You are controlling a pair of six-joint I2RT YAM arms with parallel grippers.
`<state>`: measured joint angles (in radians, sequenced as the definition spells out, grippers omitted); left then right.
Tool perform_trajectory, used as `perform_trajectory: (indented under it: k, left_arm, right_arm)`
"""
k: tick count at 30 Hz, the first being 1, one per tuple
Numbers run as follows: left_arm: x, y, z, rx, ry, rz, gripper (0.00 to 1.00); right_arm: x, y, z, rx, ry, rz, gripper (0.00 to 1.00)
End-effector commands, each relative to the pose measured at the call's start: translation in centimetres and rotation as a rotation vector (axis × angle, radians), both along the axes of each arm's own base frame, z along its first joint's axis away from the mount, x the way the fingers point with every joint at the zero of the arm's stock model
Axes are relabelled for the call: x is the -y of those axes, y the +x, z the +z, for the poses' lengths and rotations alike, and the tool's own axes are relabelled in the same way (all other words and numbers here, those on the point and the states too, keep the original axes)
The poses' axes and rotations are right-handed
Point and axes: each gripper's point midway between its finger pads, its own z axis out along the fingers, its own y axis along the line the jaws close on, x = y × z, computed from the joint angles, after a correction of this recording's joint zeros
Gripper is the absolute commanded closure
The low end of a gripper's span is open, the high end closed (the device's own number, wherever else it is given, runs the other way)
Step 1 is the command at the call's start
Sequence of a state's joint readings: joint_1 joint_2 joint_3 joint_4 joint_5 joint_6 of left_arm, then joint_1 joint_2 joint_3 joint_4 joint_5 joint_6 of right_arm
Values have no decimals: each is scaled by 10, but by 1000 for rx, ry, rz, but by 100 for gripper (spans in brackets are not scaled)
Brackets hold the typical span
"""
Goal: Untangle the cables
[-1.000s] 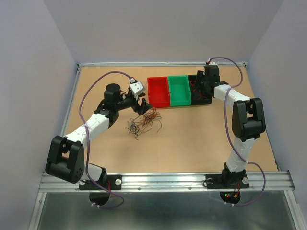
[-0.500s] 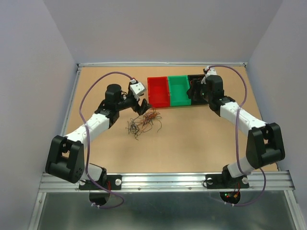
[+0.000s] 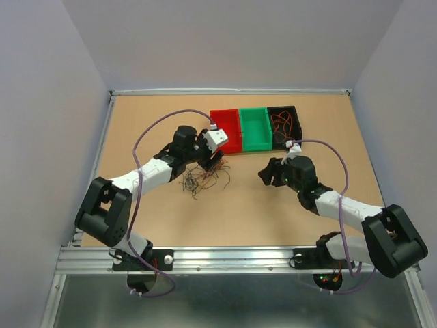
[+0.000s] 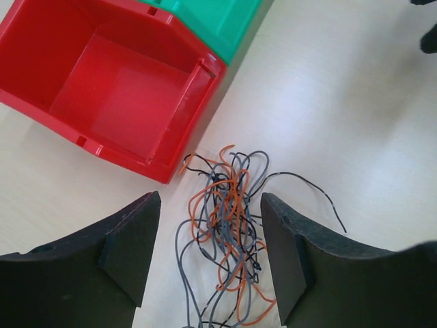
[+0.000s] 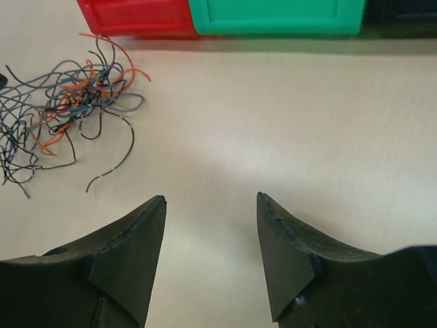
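A tangle of thin orange, grey and black cables (image 3: 203, 175) lies on the table just in front of the red bin (image 3: 227, 131). My left gripper (image 3: 209, 161) is open and hangs over the far end of the tangle. In the left wrist view the cables (image 4: 229, 219) lie between and below its spread fingers, and it (image 4: 209, 198) holds nothing. My right gripper (image 3: 268, 175) is open and empty, low over bare table to the right of the tangle. In the right wrist view (image 5: 210, 198) the cables (image 5: 68, 109) lie far left of it.
Red, green (image 3: 255, 128) and black (image 3: 298, 124) bins stand in a row at the back. The black one holds a few orange wires. The red bin (image 4: 123, 89) looks empty. A raised frame runs round the table.
My right arm has pulled back from the black bin and swung down towards the table's middle. My left gripper has come down, over the tangle.
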<state>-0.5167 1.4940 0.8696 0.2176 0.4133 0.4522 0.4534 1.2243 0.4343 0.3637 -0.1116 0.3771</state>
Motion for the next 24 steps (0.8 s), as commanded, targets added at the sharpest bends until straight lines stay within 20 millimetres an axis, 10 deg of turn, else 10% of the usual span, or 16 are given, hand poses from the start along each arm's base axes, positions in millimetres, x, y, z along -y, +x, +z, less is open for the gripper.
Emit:
perform_trajectory:
  k: [1,6,18,24]
  left_arm:
    - [6,15,19,87,29,15,30]
    - [13,18,-8,57,112,29,47]
    - [18,21,-35,16,188,23,44]
    - [21,21,-34,10,185,12,78]
  right_arm:
    - [-1,0,14,107,80,-28,39]
    - [3,-14,3,116,86,-16,50]
    - [10,-25,10,156,100,-15,49]
    - [10,-25,9,154,97,-16,49]
